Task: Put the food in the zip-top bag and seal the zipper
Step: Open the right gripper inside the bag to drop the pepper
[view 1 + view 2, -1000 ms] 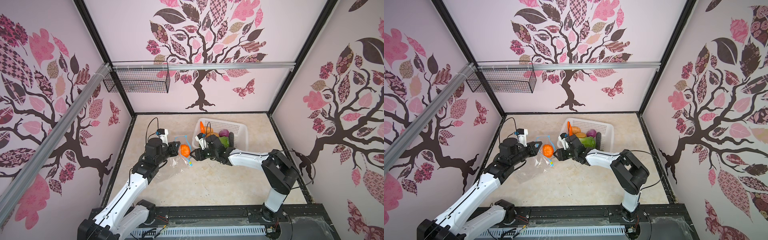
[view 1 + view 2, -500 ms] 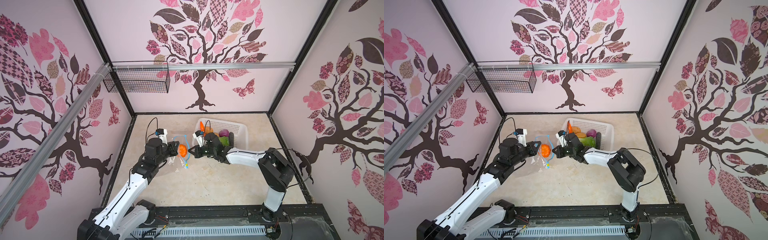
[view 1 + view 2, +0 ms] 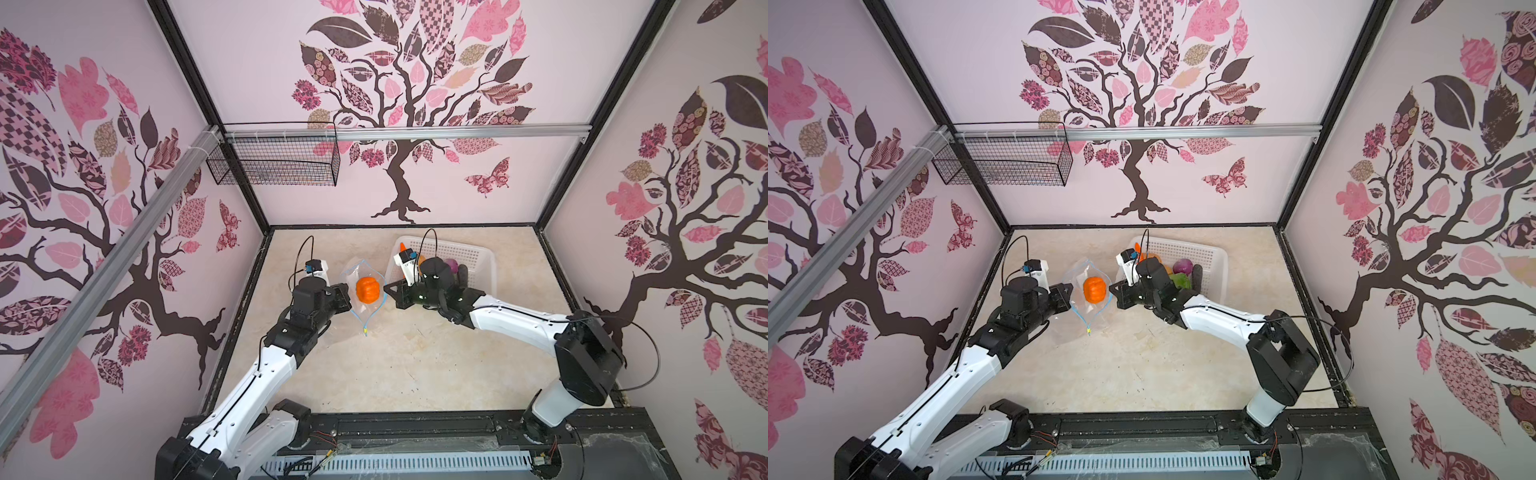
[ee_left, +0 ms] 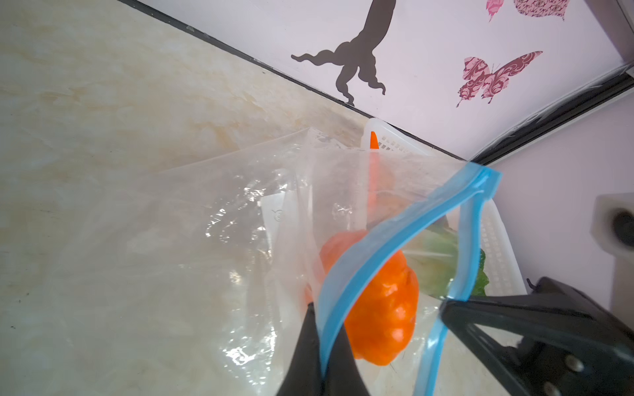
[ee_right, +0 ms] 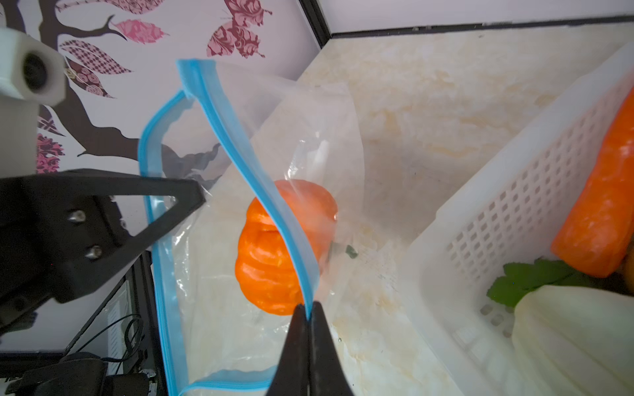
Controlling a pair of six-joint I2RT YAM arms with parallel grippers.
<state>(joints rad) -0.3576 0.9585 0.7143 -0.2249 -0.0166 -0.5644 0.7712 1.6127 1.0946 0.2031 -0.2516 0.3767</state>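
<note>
In a top view, your left hand (image 3: 347, 296) and right hand (image 3: 387, 289) reach toward each other over the middle of the tabletop (image 3: 415, 365). Each is clamped on one side of the zipper (image 3: 375, 316), so the mouth of the bag (image 3: 352, 275) stands spread between them. The pumpkin (image 3: 368, 289) sits inside, and the slider (image 3: 365, 331) hangs at the near end. A second ago your right hand stood open beside a flatter mouth; now it is pinched on the strip. The basket (image 3: 484, 259) lies just behind your right wrist.

In the left wrist view, your left hand's fingers (image 4: 302, 353) nip the blue strip, with the pumpkin just beyond.

In the right wrist view, your right hand's fingers (image 5: 324, 343) nip the opposite strip. The carrot (image 5: 603, 205) and cabbage (image 5: 566, 336) lie in the basket close by.
</note>
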